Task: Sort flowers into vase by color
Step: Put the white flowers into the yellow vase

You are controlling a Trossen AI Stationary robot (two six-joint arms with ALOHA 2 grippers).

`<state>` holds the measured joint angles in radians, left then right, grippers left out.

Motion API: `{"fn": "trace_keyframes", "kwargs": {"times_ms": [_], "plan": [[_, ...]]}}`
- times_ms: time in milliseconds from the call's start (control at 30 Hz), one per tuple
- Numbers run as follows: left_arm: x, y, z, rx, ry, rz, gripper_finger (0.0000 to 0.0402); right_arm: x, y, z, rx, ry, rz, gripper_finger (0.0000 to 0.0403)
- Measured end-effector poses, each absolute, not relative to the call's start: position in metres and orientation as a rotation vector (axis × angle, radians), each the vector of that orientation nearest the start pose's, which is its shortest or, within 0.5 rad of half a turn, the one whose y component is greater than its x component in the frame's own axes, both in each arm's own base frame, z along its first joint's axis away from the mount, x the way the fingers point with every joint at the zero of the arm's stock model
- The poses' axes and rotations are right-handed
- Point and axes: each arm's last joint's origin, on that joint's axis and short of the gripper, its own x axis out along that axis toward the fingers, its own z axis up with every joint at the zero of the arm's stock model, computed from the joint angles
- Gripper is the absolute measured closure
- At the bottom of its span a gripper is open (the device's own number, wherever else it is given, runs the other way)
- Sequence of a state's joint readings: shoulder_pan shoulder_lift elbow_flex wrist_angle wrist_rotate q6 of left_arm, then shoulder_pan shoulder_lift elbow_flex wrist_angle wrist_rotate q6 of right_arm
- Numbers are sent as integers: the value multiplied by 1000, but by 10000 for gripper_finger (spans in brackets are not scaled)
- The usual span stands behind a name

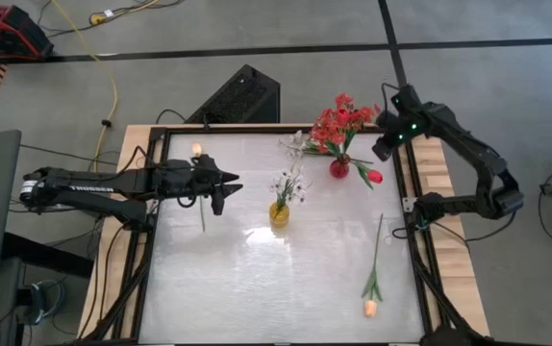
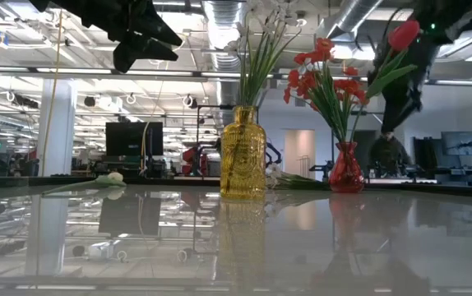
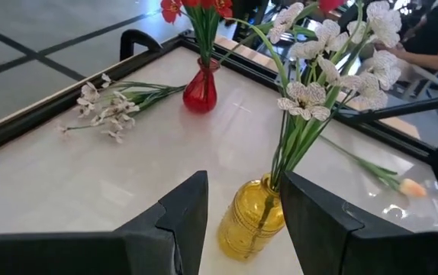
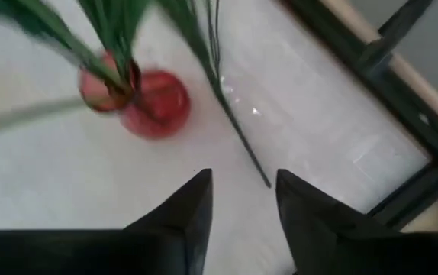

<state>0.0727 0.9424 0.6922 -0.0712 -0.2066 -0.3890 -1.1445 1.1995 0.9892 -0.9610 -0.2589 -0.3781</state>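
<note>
The right tool (image 1: 388, 144) hangs just beyond the red vase (image 1: 339, 169) with its fingers parted and nothing between them; a red tulip (image 1: 374, 176) leans out of that vase toward it, apparently just placed. The left tool (image 1: 220, 187), also released and empty, hovers beside the yellow vase (image 1: 279, 213), on the side away from the red vase. By my reading the sort is over halfway: red blooms (image 1: 338, 121) fill the red vase, white sprays (image 1: 289, 183) stand in the yellow vase. Left on the surface (image 1: 257, 279): a white spray (image 1: 295, 144) just beside the red vase, a pale tulip (image 1: 198, 151) under the left arm, and a peach tulip (image 1: 370, 308) well apart from both vases.
</note>
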Motion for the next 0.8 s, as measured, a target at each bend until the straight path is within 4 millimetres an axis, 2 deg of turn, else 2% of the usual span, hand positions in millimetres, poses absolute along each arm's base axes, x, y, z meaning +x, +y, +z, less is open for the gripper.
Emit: {"fn": "trace_keyframes", "kwargs": {"times_ms": [100,233,467,567,800], "plan": [[207,21,284,-378,261,338,250,94,-189,248,396,1068,-528,197],[207,21,284,-381,261,331,250,95,-187,231,329,1082,-493,172],[207,21,284,-389,259,332,250,102,-180,207,177,1171,-463,174],[207,21,284,-390,259,332,250,106,-181,203,115,1189,-497,175],[207,21,284,-390,258,331,250,112,-174,187,119,1237,-432,175]]}}
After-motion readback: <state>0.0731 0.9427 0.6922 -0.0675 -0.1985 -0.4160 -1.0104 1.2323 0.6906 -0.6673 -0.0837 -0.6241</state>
